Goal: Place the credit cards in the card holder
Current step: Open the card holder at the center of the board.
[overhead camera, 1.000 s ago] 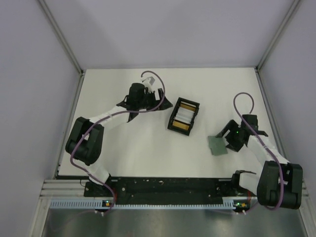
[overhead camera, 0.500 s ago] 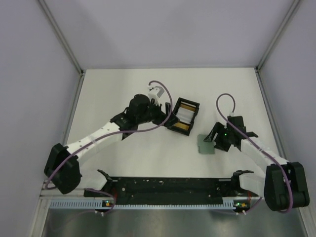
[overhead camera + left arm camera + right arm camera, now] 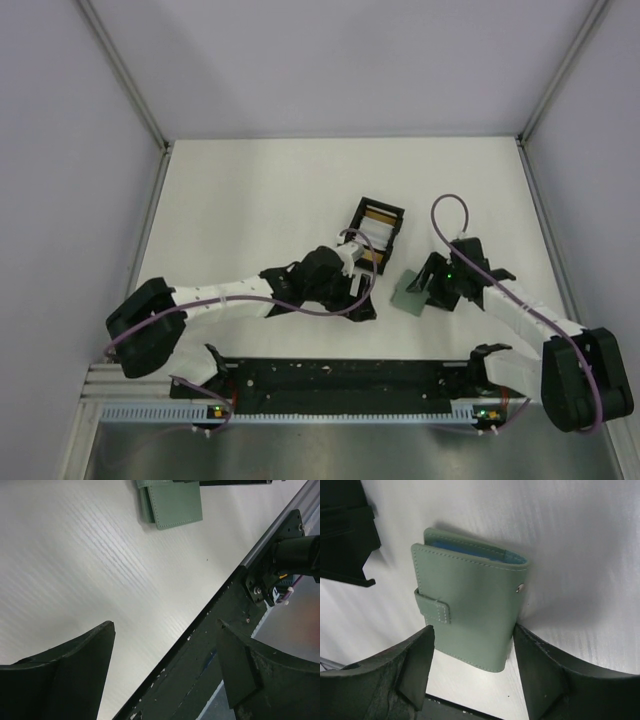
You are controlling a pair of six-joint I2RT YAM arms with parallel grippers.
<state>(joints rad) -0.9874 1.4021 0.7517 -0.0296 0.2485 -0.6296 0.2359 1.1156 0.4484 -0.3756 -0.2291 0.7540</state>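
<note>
The sage-green card holder (image 3: pixel 470 600) is folded shut, its strap on the left. It sits between the fingers of my right gripper (image 3: pixel 474 630), which close on its two long edges. In the top view the right gripper (image 3: pixel 428 285) holds the card holder (image 3: pixel 406 293) right of centre. White and yellow-orange credit cards (image 3: pixel 373 235) stand in the black box (image 3: pixel 351 236). My left gripper (image 3: pixel 355 300) is open and empty, just left of the holder. In the left wrist view its jaws (image 3: pixel 165 625) span the table's front edge and the holder (image 3: pixel 172 505) lies ahead.
The black mounting rail (image 3: pixel 350 375) runs along the table's near edge and shows in the left wrist view (image 3: pixel 210 645). The black box corner (image 3: pixel 345 530) is close to the holder's left. Purple cables loop above both wrists.
My left arm has swung from just left of the black box to the centre front of the table. My right gripper has moved left, taking the card holder with it.
</note>
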